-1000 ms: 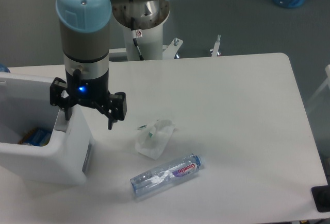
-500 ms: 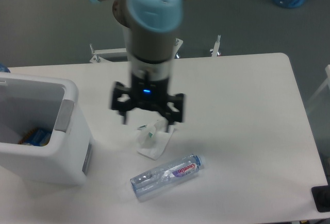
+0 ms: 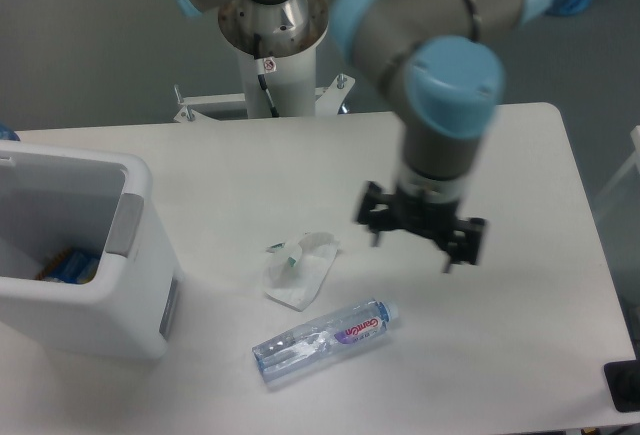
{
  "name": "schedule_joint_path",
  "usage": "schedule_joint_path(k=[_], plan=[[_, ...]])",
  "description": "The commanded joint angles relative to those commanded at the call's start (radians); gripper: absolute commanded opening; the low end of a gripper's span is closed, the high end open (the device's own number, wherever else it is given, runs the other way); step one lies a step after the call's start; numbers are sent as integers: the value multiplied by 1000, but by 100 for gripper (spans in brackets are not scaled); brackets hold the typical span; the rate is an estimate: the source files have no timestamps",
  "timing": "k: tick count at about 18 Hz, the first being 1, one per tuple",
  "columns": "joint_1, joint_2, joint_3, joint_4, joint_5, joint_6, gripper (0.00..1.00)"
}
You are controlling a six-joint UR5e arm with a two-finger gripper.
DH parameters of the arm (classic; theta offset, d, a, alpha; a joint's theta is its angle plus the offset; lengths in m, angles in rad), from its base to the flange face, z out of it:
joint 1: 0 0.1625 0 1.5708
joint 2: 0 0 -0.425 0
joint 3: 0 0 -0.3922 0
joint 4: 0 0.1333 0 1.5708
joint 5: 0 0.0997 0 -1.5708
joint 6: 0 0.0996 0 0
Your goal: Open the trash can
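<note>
Already the trash can (image 3: 85, 255) is seen open-topped, well apart to the left of the gripper (image 3: 412, 247), whose fingers are spread and empty.

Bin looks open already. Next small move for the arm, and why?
Probably just retreat up and stop. The trash can already stands open, its inside visible, and the claw hangs open and empty over bare table, right of the crumpled tissue and bottle.

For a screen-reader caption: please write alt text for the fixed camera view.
An open white trash can stands at the left edge of a white table. The robot's open, empty hand hovers right of a crumpled tissue and a plastic bottle lying on its side.
</note>
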Motion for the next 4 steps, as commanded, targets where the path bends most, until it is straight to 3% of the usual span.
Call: schedule_joint_path(k=[4], plan=[[22, -23, -31, 48, 47, 46, 100]])
